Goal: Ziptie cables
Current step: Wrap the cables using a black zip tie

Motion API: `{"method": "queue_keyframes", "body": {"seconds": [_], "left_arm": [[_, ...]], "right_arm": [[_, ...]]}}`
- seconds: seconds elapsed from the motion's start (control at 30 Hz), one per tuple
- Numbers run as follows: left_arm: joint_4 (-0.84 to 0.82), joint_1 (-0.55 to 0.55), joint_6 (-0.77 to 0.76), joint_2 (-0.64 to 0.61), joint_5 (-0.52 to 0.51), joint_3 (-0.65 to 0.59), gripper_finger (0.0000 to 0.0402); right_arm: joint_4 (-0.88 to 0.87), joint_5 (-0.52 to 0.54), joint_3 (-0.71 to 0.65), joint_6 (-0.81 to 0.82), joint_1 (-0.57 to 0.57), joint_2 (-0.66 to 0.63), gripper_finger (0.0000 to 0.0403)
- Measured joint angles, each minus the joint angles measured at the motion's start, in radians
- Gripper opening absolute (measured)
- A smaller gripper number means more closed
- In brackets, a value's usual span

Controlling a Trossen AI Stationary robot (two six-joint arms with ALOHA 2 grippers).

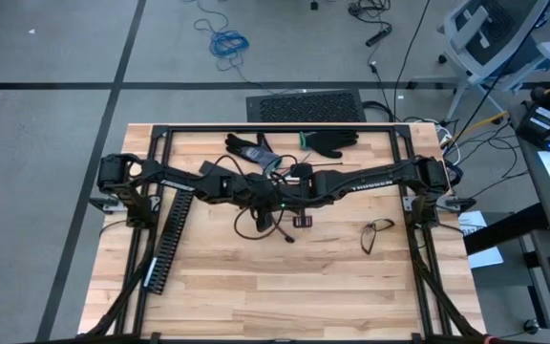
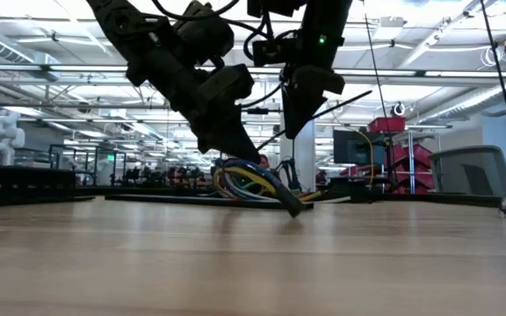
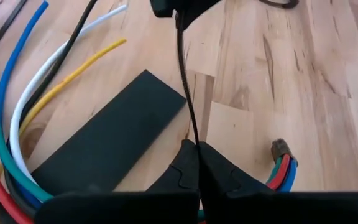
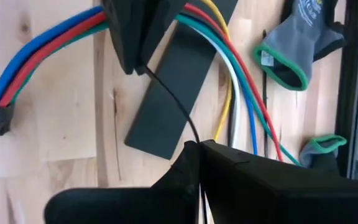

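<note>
On the left of the pale wooden worktop (image 1: 351, 287) we see a long black slotted plastic duct (image 1: 172, 234) lying lengthwise, well apart from the work and not part of it.

Moving toward the middle, our left end effector (image 3: 197, 149) has its two dark fingers pressed together on a thin black zip tie strand (image 3: 185, 81). The same strand runs straight away from it to our right end effector (image 4: 194, 146), whose fingers are likewise clamped tight on it, so the tie is stretched between the two of us.

The bundle of thin red, blue, green, yellow and white cables (image 4: 48, 43) lies at mid-worktop directly beneath the left end effector, which is the nearer of the two. In the level view the bundle (image 2: 249, 183) arches up just under that tip. Its long axis runs roughly across the line of the tie, and one bound end (image 3: 281, 165) shows just beside the left fingers. A flat black rectangular strip (image 3: 104, 149) lies under the loose wires.

We judge the coming move to be our right end effector letting go of the tie and then grasping it again. Whether the loop already encircles every wire we cannot tell.

Further right, a pair of grey gloves with green cuffs (image 4: 300, 43) sits near the back, and dark-framed spectacles (image 1: 377, 232) lie toward the right edge.
</note>
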Motion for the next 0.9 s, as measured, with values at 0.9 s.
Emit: {"method": "queue_keyframes", "body": {"seconds": [0.9], "left_arm": [[-0.073, 0.016, 0.071, -0.002, -0.030, 0.073, 0.0000]], "right_arm": [[0.096, -0.054, 0.000, -0.060, -0.007, 0.004, 0.0060]]}}
